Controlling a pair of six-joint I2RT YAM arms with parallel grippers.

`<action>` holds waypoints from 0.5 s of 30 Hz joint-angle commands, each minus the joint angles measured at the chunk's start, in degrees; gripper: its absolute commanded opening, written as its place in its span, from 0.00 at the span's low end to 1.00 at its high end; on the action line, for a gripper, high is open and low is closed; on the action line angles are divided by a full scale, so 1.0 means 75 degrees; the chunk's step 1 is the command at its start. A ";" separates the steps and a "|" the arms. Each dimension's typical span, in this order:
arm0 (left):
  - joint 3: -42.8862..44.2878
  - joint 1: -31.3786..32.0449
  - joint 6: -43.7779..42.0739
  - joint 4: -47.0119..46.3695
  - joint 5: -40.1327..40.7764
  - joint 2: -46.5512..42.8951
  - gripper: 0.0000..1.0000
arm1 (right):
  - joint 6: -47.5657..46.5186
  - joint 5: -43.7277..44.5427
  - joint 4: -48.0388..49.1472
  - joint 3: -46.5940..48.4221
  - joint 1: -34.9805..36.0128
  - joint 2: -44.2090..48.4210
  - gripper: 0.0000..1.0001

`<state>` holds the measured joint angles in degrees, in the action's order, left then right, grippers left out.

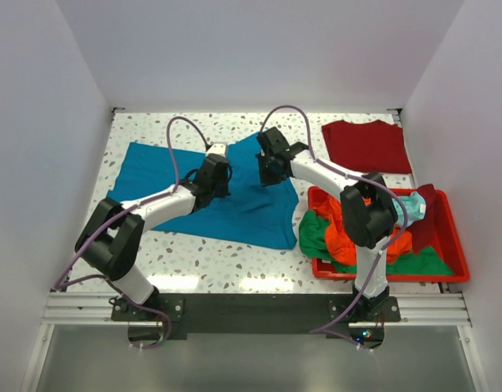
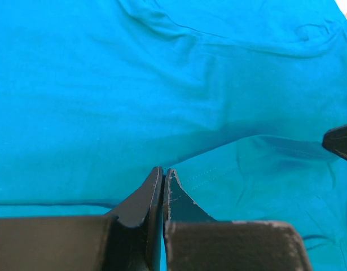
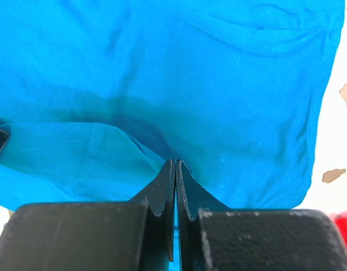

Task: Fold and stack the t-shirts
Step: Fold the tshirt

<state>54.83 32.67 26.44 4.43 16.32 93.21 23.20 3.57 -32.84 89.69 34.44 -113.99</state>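
A teal-blue t-shirt [image 1: 153, 175] lies spread over the middle of the speckled table, with part of it lifted into a fold between the two arms. My left gripper [image 1: 220, 175] is shut, and its tips [image 2: 163, 169] pinch the edge of that fold [image 2: 246, 141]. Just to its right, my right gripper [image 1: 271, 167] is also shut [image 3: 176, 162] on the same cloth edge [image 3: 77, 127]. A dark red t-shirt [image 1: 366, 145] lies flat at the far right. Orange [image 1: 340, 233], green [image 1: 314, 233] and pale aqua [image 1: 414, 204] shirts are heaped in the bin.
The red plastic bin [image 1: 430, 278] stands at the near right, beside the right arm's base. White walls enclose the table on the left, back and right. Bare speckled tabletop [image 1: 226, 261] shows in front of the teal shirt.
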 commanded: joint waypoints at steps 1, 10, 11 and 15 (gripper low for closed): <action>-0.0045 0.0027 0.0108 -0.0414 0.0426 -0.0217 0.00 | 0.0199 0.0296 0.0242 0.0357 -0.0009 0.0094 0.00; -0.0103 0.0027 0.0061 -0.0473 0.0602 -0.0100 0.00 | 0.0199 0.0379 0.0266 0.0674 0.0002 -0.0246 0.00; -0.0138 0.0027 0.0073 -0.0473 0.0625 -0.0123 0.00 | 0.0188 0.0391 0.0277 0.0686 -0.0009 -0.0269 0.00; -0.0185 0.0027 0.0073 -0.0485 0.0672 -0.0111 0.00 | 0.0047 0.0379 0.0230 0.0896 -0.0009 -0.0480 0.00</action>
<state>54.04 32.67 26.44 3.90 19.18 93.21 23.99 5.08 -32.10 93.45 34.44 -116.49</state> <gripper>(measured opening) 0.029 0.008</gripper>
